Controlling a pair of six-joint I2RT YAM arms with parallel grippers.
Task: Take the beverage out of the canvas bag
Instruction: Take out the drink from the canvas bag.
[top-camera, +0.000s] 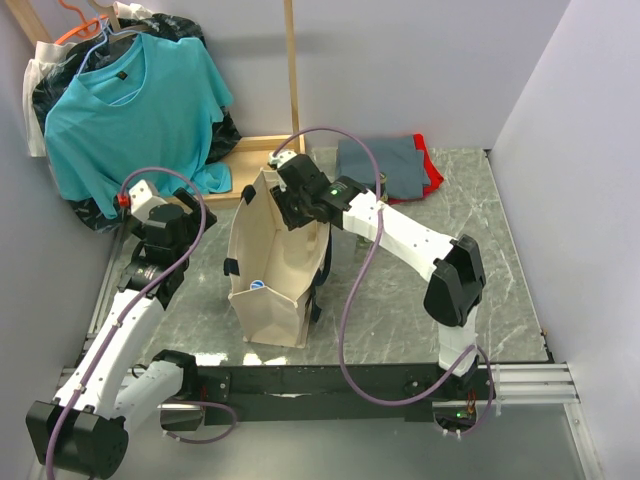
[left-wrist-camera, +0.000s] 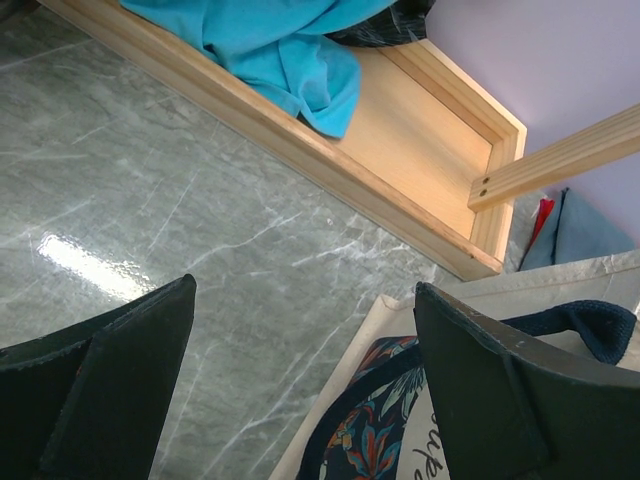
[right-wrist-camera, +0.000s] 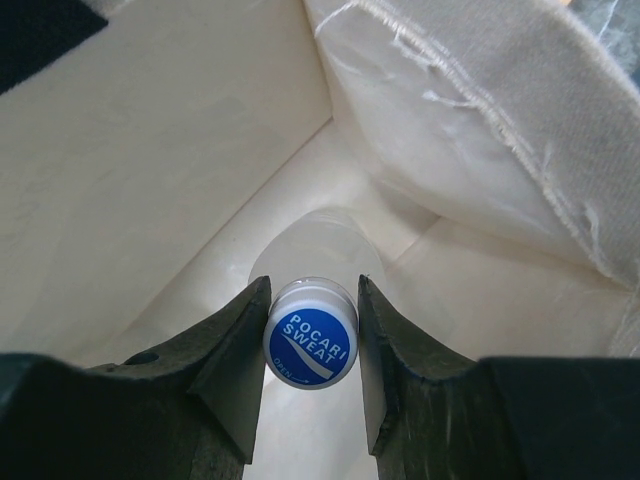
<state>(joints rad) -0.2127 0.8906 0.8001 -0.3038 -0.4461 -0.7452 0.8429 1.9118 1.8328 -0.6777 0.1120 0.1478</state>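
The canvas bag (top-camera: 272, 322) stands upright and open in the middle of the table. My right gripper (top-camera: 296, 203) reaches down into its far end, where the fingertips are hidden in the top view. In the right wrist view the gripper (right-wrist-camera: 311, 345) is shut on the blue and white cap of the beverage (right-wrist-camera: 311, 346), a pale bottle standing inside the bag's cream walls (right-wrist-camera: 150, 150). My left gripper (top-camera: 186, 226) hovers to the left of the bag. Its jaws (left-wrist-camera: 305, 370) stand wide open with nothing between them, above the marble and the bag's floral-printed side (left-wrist-camera: 385, 420).
A teal shirt (top-camera: 130, 110) hangs on a hanger at the back left over a black plastic bag (top-camera: 222, 135). A wooden frame (top-camera: 256, 150) lies behind the canvas bag, with an upright post (top-camera: 292, 70). Folded grey and red cloths (top-camera: 390, 165) lie at the back right.
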